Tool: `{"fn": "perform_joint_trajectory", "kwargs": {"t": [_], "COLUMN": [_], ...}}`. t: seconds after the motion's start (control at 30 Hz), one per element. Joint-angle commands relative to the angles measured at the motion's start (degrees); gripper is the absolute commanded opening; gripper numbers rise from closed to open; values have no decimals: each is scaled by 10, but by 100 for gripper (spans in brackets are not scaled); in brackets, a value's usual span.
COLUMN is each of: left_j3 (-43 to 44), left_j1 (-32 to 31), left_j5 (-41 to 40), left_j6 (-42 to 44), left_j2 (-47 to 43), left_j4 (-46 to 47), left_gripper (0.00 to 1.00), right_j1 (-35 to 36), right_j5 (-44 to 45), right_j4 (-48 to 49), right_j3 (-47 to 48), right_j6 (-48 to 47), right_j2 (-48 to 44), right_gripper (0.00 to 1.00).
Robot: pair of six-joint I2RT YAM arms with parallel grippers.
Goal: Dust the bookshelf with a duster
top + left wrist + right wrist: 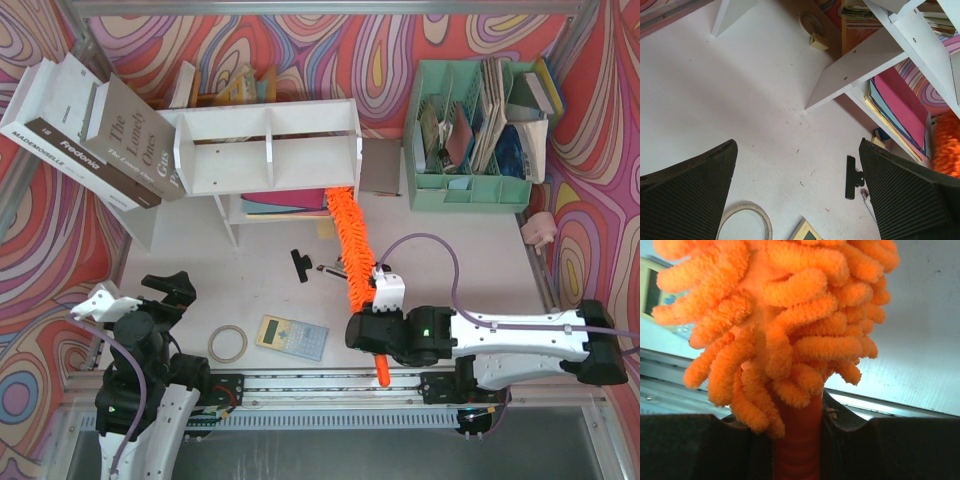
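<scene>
Orange duster [349, 235], handle pinched by the right gripper [797, 445], reaches the bookshelf [268, 150] lower tier at 12 o'clock; sweep toward 9 o'clock with light, level contact, the left gripper [797, 145] spread wide and idle.

duster [352, 250]: fluffy orange chenille pile, soft and matt
handle [797, 445]: orange plastic, smooth
bookshelf [268, 150]: white board, smooth, matt
counter [500, 262]: white, matt, faintly speckled
left end effector [797, 195] pads [685, 195]: black, finely ribbed
</scene>
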Motion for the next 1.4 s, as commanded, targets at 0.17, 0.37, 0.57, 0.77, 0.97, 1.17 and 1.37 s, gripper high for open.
{"fn": "perform_joint_trajectory", "kwargs": {"t": [0.17,0.37,0.57,0.77,0.97,1.17,1.37], "left_j3": [-8,-8,-8,-9,-9,-9,-8], "left_j1": [4,4,4,5,4,4,4], "left_j5": [8,7,6,7,5,6,6], "left_j6": [7,7,7,7,7,7,7], "left_j2": [0,-3,-3,-3,-3,-3,-2], "left_j4": [12,11,11,11,11,11,11], "left_gripper": [98,98,99,99,98,98,99], "right_j1": [-13,-13,-13,-13,-13,-15,-15], "right_j5": [-1,33,20,-24,-50,-47,-40], "right_j4": [36,10,47,114,143,147,149], "right_j3": [-49,14,48,47,41,43,87], "right_j6": [21,-24,-84,-130,-151,-163,-208], "right_j2": [-13,-20,1,52,97,96,90], "right_gripper": [0,0,0,0,0,0,0]}}
